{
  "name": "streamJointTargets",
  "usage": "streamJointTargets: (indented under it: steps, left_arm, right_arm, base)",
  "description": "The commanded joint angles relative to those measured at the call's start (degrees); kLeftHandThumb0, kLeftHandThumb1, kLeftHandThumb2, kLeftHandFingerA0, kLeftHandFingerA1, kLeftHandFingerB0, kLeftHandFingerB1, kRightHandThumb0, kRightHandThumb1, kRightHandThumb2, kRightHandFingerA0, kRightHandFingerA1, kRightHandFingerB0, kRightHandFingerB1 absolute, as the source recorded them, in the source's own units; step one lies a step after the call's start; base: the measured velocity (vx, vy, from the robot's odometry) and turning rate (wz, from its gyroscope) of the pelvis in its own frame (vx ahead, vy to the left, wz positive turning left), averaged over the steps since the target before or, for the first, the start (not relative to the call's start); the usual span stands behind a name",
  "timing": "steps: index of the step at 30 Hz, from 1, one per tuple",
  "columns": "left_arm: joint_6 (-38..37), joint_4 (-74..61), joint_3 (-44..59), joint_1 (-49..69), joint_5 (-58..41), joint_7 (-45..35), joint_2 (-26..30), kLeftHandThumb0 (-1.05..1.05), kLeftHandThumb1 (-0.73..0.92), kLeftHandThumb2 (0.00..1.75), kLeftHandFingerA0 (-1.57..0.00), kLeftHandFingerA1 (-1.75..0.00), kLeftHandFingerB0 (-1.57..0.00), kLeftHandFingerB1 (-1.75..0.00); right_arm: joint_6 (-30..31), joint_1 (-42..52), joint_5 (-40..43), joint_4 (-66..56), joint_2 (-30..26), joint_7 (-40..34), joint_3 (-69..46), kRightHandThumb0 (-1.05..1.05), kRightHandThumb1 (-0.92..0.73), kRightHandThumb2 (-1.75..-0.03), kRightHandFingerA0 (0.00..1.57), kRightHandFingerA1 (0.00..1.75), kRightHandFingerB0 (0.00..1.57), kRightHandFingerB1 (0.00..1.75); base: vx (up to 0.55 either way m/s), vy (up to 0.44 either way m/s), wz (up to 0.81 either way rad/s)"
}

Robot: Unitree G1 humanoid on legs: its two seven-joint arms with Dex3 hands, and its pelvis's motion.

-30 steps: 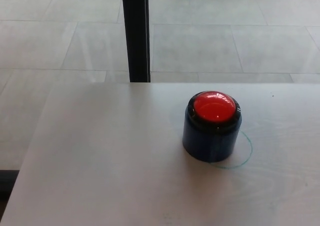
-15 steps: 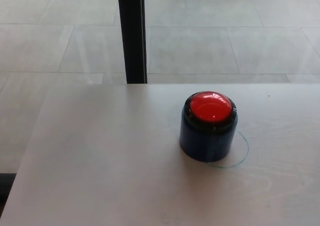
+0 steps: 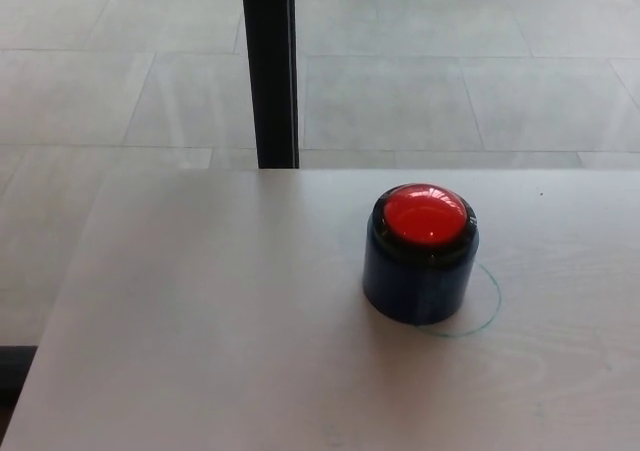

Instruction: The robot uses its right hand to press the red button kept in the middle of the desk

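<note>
Red button [image 3: 426, 216] sits on top of a dark blue round housing [image 3: 415, 281], standing upright on the pale desk [image 3: 200, 311], a bit right of the middle of the view. A thin green circle [image 3: 488, 311] is drawn on the desk surface; the housing stands partly over it, shifted to its left side, so the arc shows only on the right and front.

No robot hand in view, neither right nor left, so finger state can't be told: not spread, not closed, just out of frame. No arm or forearm showing either.

Button dome looks raised and glossy, with a light reflection on top. Nothing touching it. Can't tell from the dome whether it has been pushed; a press leaves no mark.

Progress: this scene fits both a button waiting for the right hand to come in, and a button already pressed with the hand pulled back out of sight. The pictures don't settle which.

Behind the desk edge, a black post [image 3: 270, 66] stands on a grey tiled floor [image 3: 450, 71].
</note>
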Motion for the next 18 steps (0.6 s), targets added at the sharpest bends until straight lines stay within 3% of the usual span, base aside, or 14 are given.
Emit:
streamJointTargets:
  steps: [1,2,5,6,7,8,9,10,12,13,14,15,17,18]
  left_arm:
    - [-0.3,0.1,0.4,0.9,-0.7,-0.1,0.8,-0.73,0.92,1.28,-0.44,-0.92,-0.28,-0.77]
    - [-0.5,-0.1,0.3,1.1,-0.6,-0.1,0.8,-0.73,0.92,1.29,-0.44,-0.92,-0.27,-0.77]
    - [-0.5,-0.6,0.4,1.1,-0.7,-0.4,0.8,-0.74,0.92,1.29,-0.43,-0.91,-0.25,-0.76]
    - [-0.7,-0.4,0.3,1.1,-0.7,-0.5,0.8,-0.73,0.92,1.29,-0.45,-0.93,-0.28,-0.77]
    - [-0.8,-0.5,0.4,1.5,-0.8,-0.9,0.8,-0.73,0.92,1.29,-0.42,-0.91,-0.27,-0.77]
    - [-0.8,-0.5,0.4,1.5,-0.8,-0.9,0.8,-0.73,0.92,1.29,-0.42,-0.91,-0.27,-0.77]
    - [-0.1,-0.7,0.6,1.1,-1.0,-0.6,0.8,-0.73,0.92,1.28,-0.43,-0.91,-0.28,-0.76]
    - [0.2,-0.8,0.8,0.9,-1.2,-0.2,0.7,-0.73,0.92,1.27,-0.48,-0.95,-0.29,-0.78]
    - [0.0,-0.9,0.7,0.9,-1.1,-0.3,0.6,-0.73,0.92,1.28,-0.47,-0.95,-0.29,-0.78]
    - [0.0,-1.0,0.8,0.9,-1.2,-0.4,0.6,-0.73,0.92,1.28,-0.47,-0.95,-0.29,-0.78]
    - [0.0,-1.1,0.8,0.9,-1.2,-0.5,0.6,-0.73,0.92,1.28,-0.47,-0.95,-0.29,-0.78]
    - [-0.4,-0.9,0.5,1.0,-0.7,-0.4,0.7,-0.74,0.92,1.3,-0.47,-0.94,-0.3,-0.79]
    - [-0.2,-0.9,0.7,1.0,-1.1,-0.7,0.7,-0.73,0.92,1.29,-0.45,-0.92,-0.3,-0.78]
    - [0.3,-0.8,1.4,0.8,-1.8,-0.9,0.7,-0.73,0.92,1.29,-0.41,-0.9,-0.26,-0.76]
  right_arm:
    - [-5.9,6.4,10.1,4.7,7.8,-9.6,-9.8,-0.75,-0.79,-0.72,0.69,1.7,0.21,1.19]
    - [-5.6,6.9,10.2,5.7,8.2,-9.9,-10.1,-0.73,-0.78,-0.78,0.7,1.71,0.1,1.37]
    - [-6.2,6.5,12.8,9.0,8.0,-10.6,-12.8,-0.7,-0.74,-0.8,0.78,1.75,0.36,1.37]
    - [-5.7,6.4,13.0,9.2,8.0,-11.4,-13.1,-0.71,-0.76,-0.82,0.82,1.74,0.2,1.12]
    - [-4.6,6.3,13.5,9.1,8.3,-12.7,-13.6,-0.71,-0.71,-0.82,0.87,1.72,0.14,1.52]
    - [-4.7,6.2,13.6,9.2,8.3,-12.7,-13.5,-0.71,-0.71,-0.82,0.87,1.72,0.14,1.52]
    - [-5.1,6.2,13.6,10.3,8.3,-12.2,-13.2,-0.67,-0.72,-0.83,0.92,1.72,0.05,1.23]
    - [-5.3,6.3,13.7,10.8,8.5,-11.6,-12.8,-0.68,-0.73,-0.84,0.96,1.73,0.19,1.34]
    - [-4.6,6.6,13.5,11.0,8.9,-11.6,-11.1,-0.68,-0.7,-0.85,0.94,1.74,0.13,1.24]
    - [-4.5,6.6,13.6,10.9,9.3,-11.3,-10.6,-0.78,-0.54,-1.11,1.25,1.46,0.28,0.82]
    - [-4.3,6.7,14.1,10.7,9.6,-11.2,-10.0,-0.78,-0.54,-1.11,1.25,1.46,0.28,0.82]
    - [-4.5,6.9,14.0,10.0,10.4,-11.2,-8.8,-0.69,-0.66,-0.86,1.08,1.65,0.22,1.3]
    - [-3.9,7.8,13.2,8.1,11.9,-11.0,-6.2,-0.7,-0.67,-0.91,1.0,1.69,0.25,1.01]
    - [-3.7,8.6,12.5,6.2,13.6,-10.0,-3.9,-0.76,-0.63,-0.87,1.0,1.68,0.48,1.24]
  base:
    - [0.0,0.0,0.0]
    - [0.0,0.0,0.0]
    - [0.0,0.0,0.0]
    - [0.0,0.0,0.0]
    - [0.0,0.0,0.0]
    - [0.0,0.0,0.0]
    - [0.0,0.0,0.0]
    - [0.0,0.0,0.0]
    - [0.0,0.0,0.0]
    - [0.0,0.0,0.0]
    - [0.0,0.0,0.0]
    - [0.0,0.0,0.0]
    - [0.0,0.0,0.0]
    - [0.0,0.0,0.0]
